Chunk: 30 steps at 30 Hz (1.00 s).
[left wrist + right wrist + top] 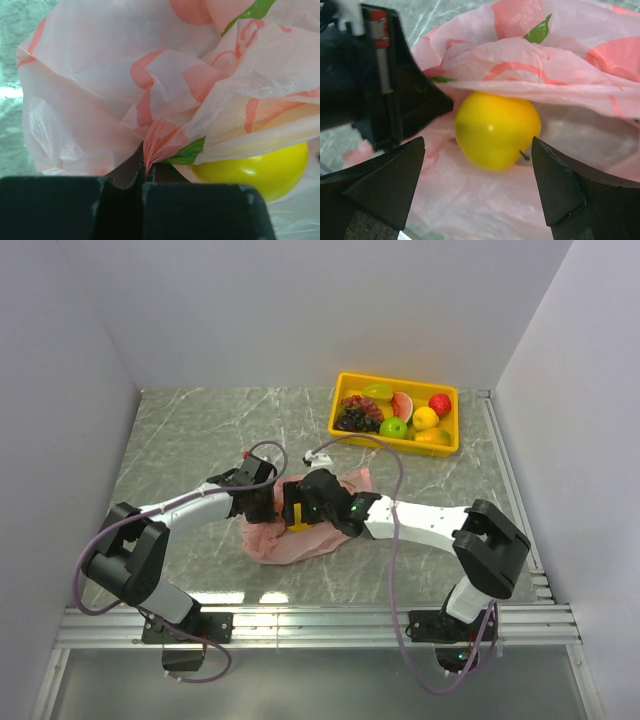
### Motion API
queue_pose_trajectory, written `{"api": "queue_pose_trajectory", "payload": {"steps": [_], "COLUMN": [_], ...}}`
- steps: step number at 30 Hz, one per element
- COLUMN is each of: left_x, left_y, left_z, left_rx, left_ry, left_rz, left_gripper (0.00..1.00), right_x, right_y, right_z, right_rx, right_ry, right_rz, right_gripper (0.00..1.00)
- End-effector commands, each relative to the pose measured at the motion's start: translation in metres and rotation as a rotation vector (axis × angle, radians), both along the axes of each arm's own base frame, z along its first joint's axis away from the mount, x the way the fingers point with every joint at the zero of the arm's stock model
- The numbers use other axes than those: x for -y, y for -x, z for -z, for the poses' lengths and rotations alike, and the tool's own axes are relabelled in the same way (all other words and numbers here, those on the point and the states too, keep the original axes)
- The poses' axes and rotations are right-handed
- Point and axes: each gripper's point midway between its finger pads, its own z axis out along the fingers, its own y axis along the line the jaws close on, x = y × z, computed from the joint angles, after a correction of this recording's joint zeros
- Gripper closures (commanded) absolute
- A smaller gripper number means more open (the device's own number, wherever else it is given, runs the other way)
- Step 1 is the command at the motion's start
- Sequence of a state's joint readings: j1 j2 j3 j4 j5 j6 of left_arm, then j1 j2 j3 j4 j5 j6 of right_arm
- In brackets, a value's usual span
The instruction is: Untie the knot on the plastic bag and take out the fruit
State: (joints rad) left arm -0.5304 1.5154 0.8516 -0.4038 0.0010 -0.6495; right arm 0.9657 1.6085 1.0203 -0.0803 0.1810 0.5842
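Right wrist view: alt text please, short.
A yellow toy apple lies under a lifted fold of the pink plastic bag, centred in front of the open right gripper and untouched by it. The black left gripper is at the bag's edge, upper left, with the grey marbled table behind.

I see a grey-green marbled counter point(200, 430). Directly on it, around the middle and a little toward the near edge, lies the crumpled pink plastic bag point(285, 545). A yellow tray point(400, 443) sits flat by the far right corner, well apart from the bag.
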Motion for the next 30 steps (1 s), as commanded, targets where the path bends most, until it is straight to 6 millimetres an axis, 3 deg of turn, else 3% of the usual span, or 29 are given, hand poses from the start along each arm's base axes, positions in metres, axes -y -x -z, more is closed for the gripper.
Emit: {"api": "queue_pose_trajectory", "payload": {"steps": [1, 5, 12, 18, 21, 24, 25, 27, 28, 30], "left_x": [0.016, 0.020, 0.022, 0.025, 0.025, 0.023, 0.021, 0.020, 0.017, 0.013], "left_y": [-0.013, -0.014, -0.009, -0.006, -0.006, -0.007, -0.007, -0.009, -0.010, -0.013], "left_z": [-0.018, -0.019, -0.017, -0.015, -0.018, -0.021, -0.020, -0.022, -0.022, -0.027], "left_rx": [0.063, 0.065, 0.065, 0.055, 0.064, 0.077, 0.074, 0.082, 0.084, 0.099], "left_ry": [0.106, 0.131, 0.170, 0.193, 0.196, 0.190, 0.181, 0.175, 0.156, 0.139], "left_rz": [-0.027, -0.031, -0.047, -0.045, -0.044, -0.049, -0.054, -0.056, -0.066, -0.071], "left_gripper": [0.99, 0.99, 0.99, 0.99, 1.00, 0.99, 1.00, 0.99, 0.99, 1.00], "right_x": [-0.009, -0.008, -0.001, -0.010, -0.007, -0.002, -0.001, 0.002, 0.005, 0.007], "right_y": [-0.022, -0.030, -0.024, -0.029, -0.031, -0.027, -0.027, -0.023, -0.020, -0.015], "right_z": [-0.005, 0.007, 0.039, 0.047, 0.050, 0.042, 0.037, 0.019, 0.014, -0.012], "right_rx": [0.038, 0.027, -0.026, -0.008, 0.004, 0.026, 0.037, 0.064, 0.071, 0.110], "right_ry": [-0.063, -0.034, 0.012, -0.001, 0.009, -0.001, -0.012, -0.030, -0.028, -0.055], "right_rz": [0.126, 0.193, 0.231, 0.210, 0.219, 0.202, 0.195, 0.166, 0.155, 0.108], "right_gripper": [0.07, 0.07, 0.07, 0.07, 0.12, 0.31, 0.46, 0.59, 0.76, 0.84]}}
